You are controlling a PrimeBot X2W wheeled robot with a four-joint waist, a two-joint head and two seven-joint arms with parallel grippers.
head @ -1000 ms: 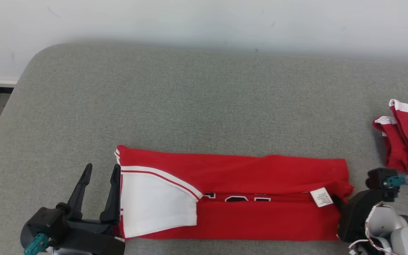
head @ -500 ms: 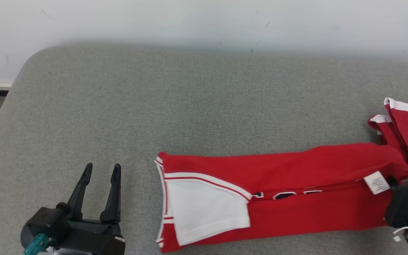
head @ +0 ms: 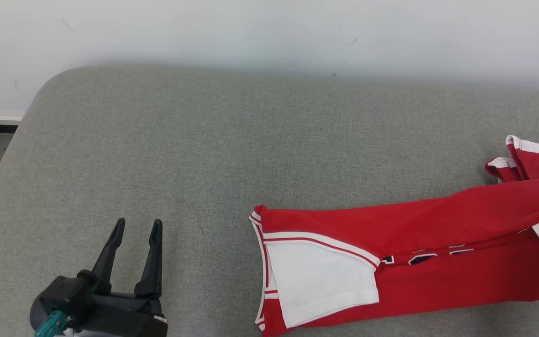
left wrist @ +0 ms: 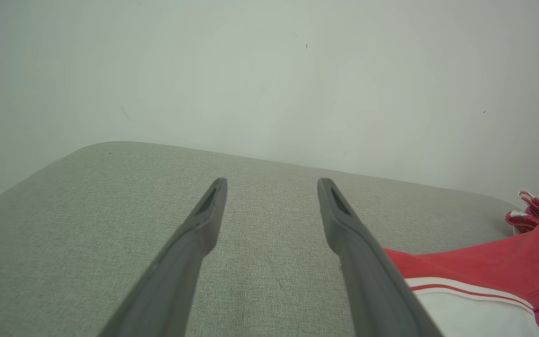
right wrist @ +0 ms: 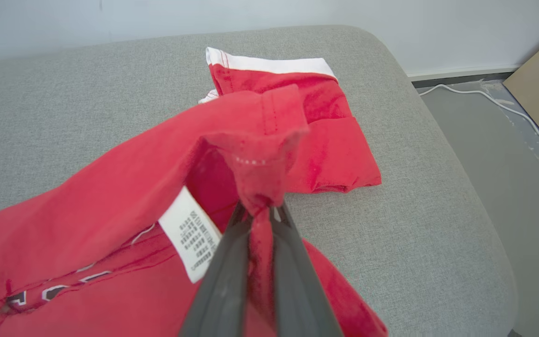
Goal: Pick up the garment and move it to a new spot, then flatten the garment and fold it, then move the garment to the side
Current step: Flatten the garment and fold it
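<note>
Red at right: pinched garment (head: pixel 461 281) end in clamped fingers of right gripper (right wrist: pixel 258 210), held it raised, rest flat across cushion (head: pixel 204 154) near second red piece (right wrist: pixel 330 140). Hovered left gripper (head: pixel 136 227) well apart, fingers spread, empty.

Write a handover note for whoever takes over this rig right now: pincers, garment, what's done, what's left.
Left pincer: open, holding nothing, over the grey cushion, apart from the garment.
Right pincer: shut on one end of the folded garment, near its white label; that end is lifted.
Second red garment: lies at the cushion's right end, close to the lifted end.
Done: garment folded into a long strip.
Left: probably fold the strip shorter, set it down at the side, clear of the other piece, then release.
</note>
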